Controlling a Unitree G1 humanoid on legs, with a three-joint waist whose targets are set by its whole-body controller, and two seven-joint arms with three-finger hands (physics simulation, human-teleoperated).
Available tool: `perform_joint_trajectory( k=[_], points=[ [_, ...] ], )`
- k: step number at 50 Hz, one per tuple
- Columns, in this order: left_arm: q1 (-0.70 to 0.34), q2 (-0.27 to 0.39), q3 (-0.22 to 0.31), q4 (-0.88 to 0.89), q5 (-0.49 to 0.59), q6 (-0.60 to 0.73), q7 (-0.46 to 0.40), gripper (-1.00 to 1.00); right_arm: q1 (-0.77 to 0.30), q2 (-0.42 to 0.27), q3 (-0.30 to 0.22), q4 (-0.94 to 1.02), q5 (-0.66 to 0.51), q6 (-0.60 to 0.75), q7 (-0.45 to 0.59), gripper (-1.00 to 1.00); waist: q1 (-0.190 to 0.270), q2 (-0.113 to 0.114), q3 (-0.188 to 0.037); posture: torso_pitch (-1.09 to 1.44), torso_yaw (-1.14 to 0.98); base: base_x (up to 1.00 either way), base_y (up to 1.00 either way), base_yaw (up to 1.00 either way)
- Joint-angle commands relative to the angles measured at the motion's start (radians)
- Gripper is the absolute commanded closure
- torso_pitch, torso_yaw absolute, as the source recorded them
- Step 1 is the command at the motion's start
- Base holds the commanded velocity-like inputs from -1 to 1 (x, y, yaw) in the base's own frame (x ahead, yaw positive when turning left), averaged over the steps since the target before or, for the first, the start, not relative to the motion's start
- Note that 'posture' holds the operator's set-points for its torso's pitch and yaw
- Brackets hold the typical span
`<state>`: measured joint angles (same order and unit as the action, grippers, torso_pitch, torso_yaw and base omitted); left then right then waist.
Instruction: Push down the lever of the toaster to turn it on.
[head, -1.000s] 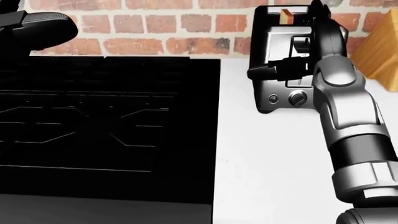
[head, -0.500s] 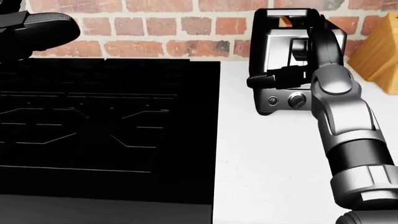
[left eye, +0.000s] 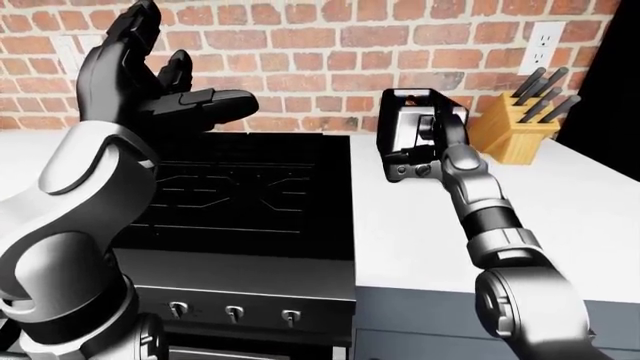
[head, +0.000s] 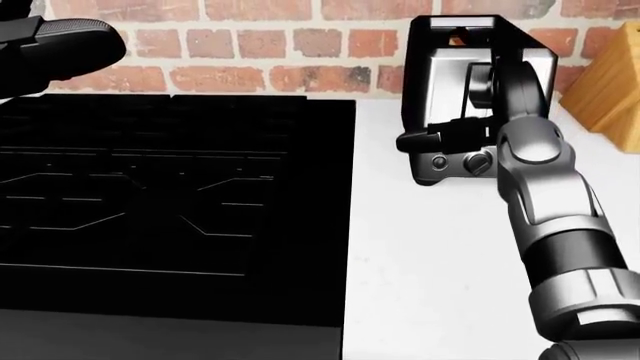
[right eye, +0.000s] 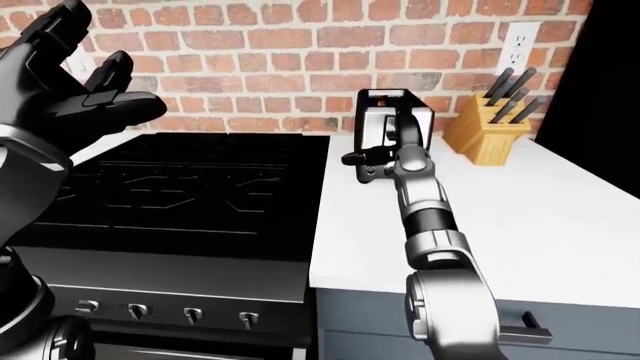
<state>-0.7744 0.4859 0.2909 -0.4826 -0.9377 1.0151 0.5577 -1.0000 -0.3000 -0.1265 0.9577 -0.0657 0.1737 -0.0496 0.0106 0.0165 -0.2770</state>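
Red brick wall (left eye: 300, 45) runs behind a white counter (head: 430, 255), with a black stove (head: 170, 202) at the left of the head view. On the counter against the wall stands the toaster (head: 440, 67), a knife block (left eye: 515, 131) just to its right. The right hand (head: 470, 135) lies against the toaster's near face, fingers (head: 425, 140) stretched out flat toward the left above the knobs, gripping nothing; the lever itself is hidden behind them. The left hand (left eye: 150, 82) is raised over the stove, fingers spread wide and empty
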Motion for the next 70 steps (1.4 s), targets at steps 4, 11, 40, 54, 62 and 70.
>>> perform_joint_trajectory(
  k=[4, 11, 40, 54, 62, 70],
  points=[
    [-0.03, 0.01, 0.009, -0.012, 0.003, -0.024, -0.001, -1.0, 0.001, -0.001, -0.001, 0.009, 0.007, 0.048, 0.009, -1.0, 0.002, 0.006, 0.003, -0.39, 0.0, 0.0, 0.0, 0.0],
    [-0.035, 0.013, 0.013, -0.015, -0.007, -0.019, 0.007, -1.0, 0.004, 0.002, -0.001, 0.041, 0.008, 0.021, 0.005, -1.0, 0.002, 0.006, 0.002, -0.39, 0.0, 0.0, 0.0, 0.0],
    [-0.034, 0.013, 0.011, -0.013, -0.004, -0.022, 0.004, -1.0, 0.018, 0.005, -0.003, 0.121, 0.011, -0.039, -0.008, -1.0, 0.004, 0.004, 0.001, -0.39, 0.0, 0.0, 0.0, 0.0],
    [-0.031, 0.011, 0.008, -0.014, -0.002, -0.026, 0.003, -1.0, 0.028, 0.002, -0.005, 0.133, 0.013, -0.047, -0.01, -1.0, 0.007, 0.003, 0.001, -0.39, 0.0, 0.0, 0.0, 0.0],
    [-0.034, 0.01, 0.008, -0.013, 0.0, -0.023, 0.003, -1.0, 0.031, 0.001, -0.006, 0.141, 0.014, -0.051, -0.011, -1.0, 0.007, 0.002, 0.001, -0.39, 0.0, 0.0, 0.0, 0.0],
    [-0.036, 0.012, 0.011, -0.016, -0.007, -0.023, 0.006, -1.0, 0.035, 0.005, -0.007, 0.176, 0.014, -0.075, -0.014, -1.0, 0.007, 0.003, 0.0, -0.39, 0.0, 0.0, 0.0, 0.0]
  ],
)
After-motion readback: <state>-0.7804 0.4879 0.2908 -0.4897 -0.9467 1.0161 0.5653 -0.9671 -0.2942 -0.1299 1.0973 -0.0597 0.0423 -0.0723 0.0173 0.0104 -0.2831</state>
